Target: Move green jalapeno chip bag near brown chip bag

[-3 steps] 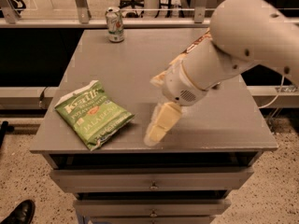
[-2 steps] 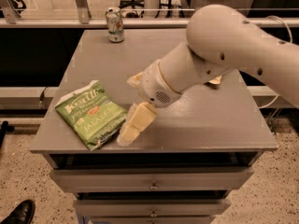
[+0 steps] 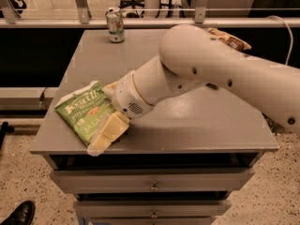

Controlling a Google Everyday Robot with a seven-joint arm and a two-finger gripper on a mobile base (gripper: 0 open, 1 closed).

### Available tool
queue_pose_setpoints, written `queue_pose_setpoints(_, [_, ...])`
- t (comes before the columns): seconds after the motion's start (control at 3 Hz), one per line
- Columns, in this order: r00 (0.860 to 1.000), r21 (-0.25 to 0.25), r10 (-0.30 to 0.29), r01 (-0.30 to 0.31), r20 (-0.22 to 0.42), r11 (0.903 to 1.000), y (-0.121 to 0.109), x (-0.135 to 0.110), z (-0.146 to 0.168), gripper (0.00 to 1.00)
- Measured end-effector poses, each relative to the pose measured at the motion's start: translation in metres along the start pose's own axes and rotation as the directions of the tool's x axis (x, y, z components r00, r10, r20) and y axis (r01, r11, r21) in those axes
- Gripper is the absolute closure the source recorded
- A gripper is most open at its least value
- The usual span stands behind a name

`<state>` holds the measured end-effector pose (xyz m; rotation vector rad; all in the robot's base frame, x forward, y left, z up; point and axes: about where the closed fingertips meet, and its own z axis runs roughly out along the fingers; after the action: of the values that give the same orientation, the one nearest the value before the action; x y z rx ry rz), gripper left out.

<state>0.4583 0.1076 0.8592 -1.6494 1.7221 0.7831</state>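
The green jalapeno chip bag point(image 3: 83, 109) lies flat at the front left of the grey table point(image 3: 197, 125). My gripper point(image 3: 101, 118) is down at the bag's right end, open. One cream finger point(image 3: 108, 134) lies over the bag's front right corner, and the other finger point(image 3: 111, 86) sits at its far right edge. The brown chip bag point(image 3: 229, 39) lies at the back right of the table, partly hidden behind my arm.
A soda can point(image 3: 115, 25) stands at the back left of the table. A rail and glass panel run behind the table. Drawers point(image 3: 152, 184) are below the front edge. A black shoe point(image 3: 16, 214) is on the floor at bottom left.
My gripper has moved left across the table and reached the right end of the green bag. The bag has not moved.
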Motion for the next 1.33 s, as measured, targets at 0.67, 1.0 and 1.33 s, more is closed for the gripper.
queue_pose_setpoints(0.67, [1.000, 0.027, 0.017, -0.017, 0.000, 0.9995, -0.008, 0.013, 0.005, 0.37])
queue_pose_setpoints(1.0, [1.000, 0.046, 0.019, -0.019, -0.005, 0.9988, -0.014, 0.018, 0.000, 0.67])
queue_pose_setpoints(1.33, [1.000, 0.071, 0.013, -0.012, -0.007, 0.9974, -0.022, 0.019, -0.011, 0.91])
